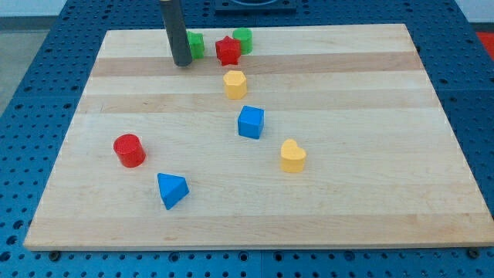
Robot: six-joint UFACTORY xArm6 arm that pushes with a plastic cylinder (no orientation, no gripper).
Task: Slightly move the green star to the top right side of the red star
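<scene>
The red star [228, 51] sits near the view's top edge of the wooden board. A green cylinder lies against the red star's top right. The green star lies to the red star's left and is partly hidden by my rod. My tip [183, 64] rests on the board just left of the green star, touching or nearly touching it, and left of the red star.
A yellow block [235, 83] lies just below the red star. A blue cube [251, 122] and a yellow heart [292, 156] lie lower, toward the middle. A red cylinder [130, 150] and a blue triangle [172, 190] are at the lower left. The board's top edge [309, 25] is close behind the stars.
</scene>
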